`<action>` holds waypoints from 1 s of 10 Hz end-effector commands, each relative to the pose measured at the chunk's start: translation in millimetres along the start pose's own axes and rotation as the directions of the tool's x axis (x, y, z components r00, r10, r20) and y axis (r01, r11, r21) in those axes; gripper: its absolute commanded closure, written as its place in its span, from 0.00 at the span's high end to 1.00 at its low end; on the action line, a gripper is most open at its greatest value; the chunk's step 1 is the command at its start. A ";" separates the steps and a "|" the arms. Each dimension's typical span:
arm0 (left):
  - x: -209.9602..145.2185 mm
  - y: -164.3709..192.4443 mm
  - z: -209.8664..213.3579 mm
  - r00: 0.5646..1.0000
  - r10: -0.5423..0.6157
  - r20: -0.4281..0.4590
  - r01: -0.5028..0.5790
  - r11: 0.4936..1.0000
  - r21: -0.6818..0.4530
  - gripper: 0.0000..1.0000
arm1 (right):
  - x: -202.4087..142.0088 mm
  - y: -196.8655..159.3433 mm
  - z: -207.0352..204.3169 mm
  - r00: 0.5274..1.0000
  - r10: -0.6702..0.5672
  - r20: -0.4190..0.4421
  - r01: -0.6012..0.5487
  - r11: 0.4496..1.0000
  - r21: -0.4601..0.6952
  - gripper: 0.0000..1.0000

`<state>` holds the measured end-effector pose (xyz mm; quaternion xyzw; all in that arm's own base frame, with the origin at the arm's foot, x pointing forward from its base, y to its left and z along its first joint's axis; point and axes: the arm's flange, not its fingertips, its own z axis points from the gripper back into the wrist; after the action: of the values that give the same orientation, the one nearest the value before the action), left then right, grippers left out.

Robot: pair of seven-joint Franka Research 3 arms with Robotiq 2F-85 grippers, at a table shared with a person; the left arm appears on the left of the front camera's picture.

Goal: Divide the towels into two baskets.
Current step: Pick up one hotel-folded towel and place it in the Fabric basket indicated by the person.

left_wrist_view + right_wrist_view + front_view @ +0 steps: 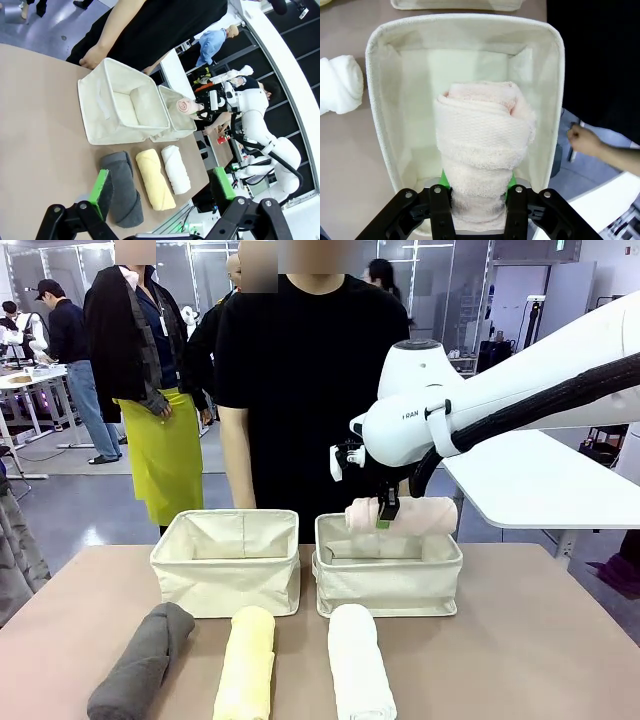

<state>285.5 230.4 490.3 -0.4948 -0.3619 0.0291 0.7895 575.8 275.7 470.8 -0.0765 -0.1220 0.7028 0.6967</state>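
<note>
Front and wrist views of the worktop (pixel 530 640); my right gripper (pixel 385 512) is clenched on the pale pink towel (pixel 425 514), its green pads pressing one end of the roll; the towel is held level over the open mouth of the right basket (pixel 388 590), about at rim height, its free end pointing to my right; the left basket (pixel 225 585) stands just beside the right one, their walls close together; nearer to me lie three rolls side by side, the dark grey towel (pixel 145 660) on my left, the pale yellow towel (pixel 247 665) in the middle, the white towel (pixel 358 665) on my right, before the right basket; my left gripper (pixel 162 187) is released, pads wide apart and grasping nothing, facing these three rolls; a person (pixel 300 370) in a black shirt stands behind the baskets.
</note>
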 end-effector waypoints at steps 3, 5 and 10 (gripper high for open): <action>1.0 -1.4 2.4 1.000 -0.011 0.015 0.011 1.000 -0.023 1.00 | 9.0 -27.5 -32.5 0.991 0.123 0.053 -0.126 0.991 0.040 0.43; 1.0 -1.4 2.4 1.000 -0.011 0.015 0.011 1.000 -0.023 1.00 | 6.7 -43.6 -56.3 0.995 0.098 0.035 -0.100 0.994 0.049 0.43; 1.0 -1.4 2.4 1.000 -0.011 0.015 0.011 1.000 -0.023 1.00 | 5.8 -56.5 -85.5 0.995 0.083 0.047 -0.087 0.993 0.080 0.77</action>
<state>285.4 230.5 490.2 -0.4949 -0.3619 0.0292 0.7895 651.1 285.2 397.5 -0.0384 -0.1061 0.7318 0.6721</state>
